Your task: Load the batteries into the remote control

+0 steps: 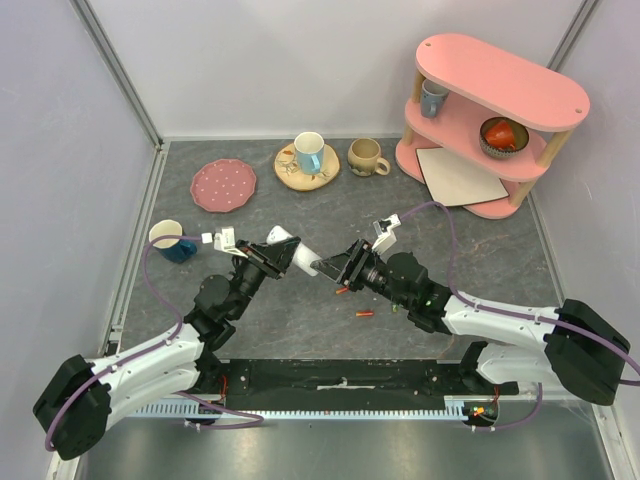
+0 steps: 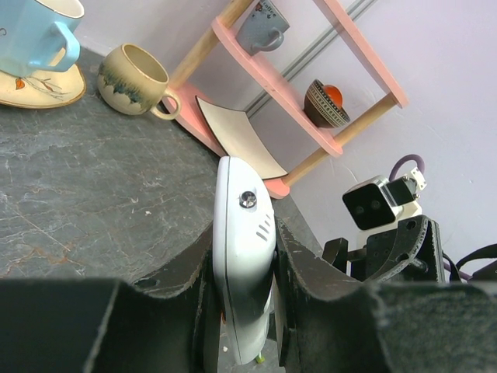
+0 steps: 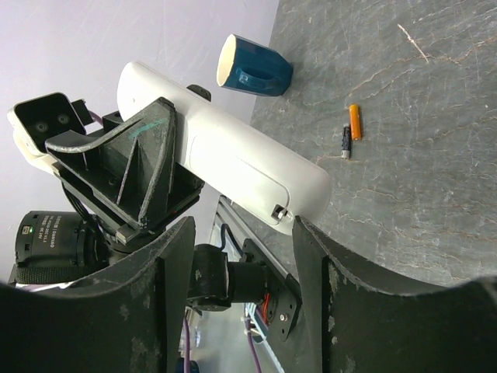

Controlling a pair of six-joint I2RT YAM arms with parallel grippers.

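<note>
Remote control (image 2: 242, 225) aloft over table (image 3: 435, 179), pinched edgewise in left claw (image 2: 243, 268). Right claw (image 3: 242, 233) spread, empty, facing its end. Back cover (image 3: 233, 167) looks shut. We judge: slide it off squarely, left grip firm. Batteries (image 3: 354, 122) loose on table.

Slim white plastic remote control (image 3: 233, 159), its back cover towards the camera, clamped in the black left tool (image 3: 159, 151). Its free end is by the tip of one of the parted fingers of the right tool (image 3: 241, 225). On the dark grey marbled desk (image 3: 419, 155), an orange cylindrical battery (image 3: 355, 122) lies just beside a dark battery (image 3: 345, 142). A blue mug (image 3: 256, 71) stands farther off.
</note>
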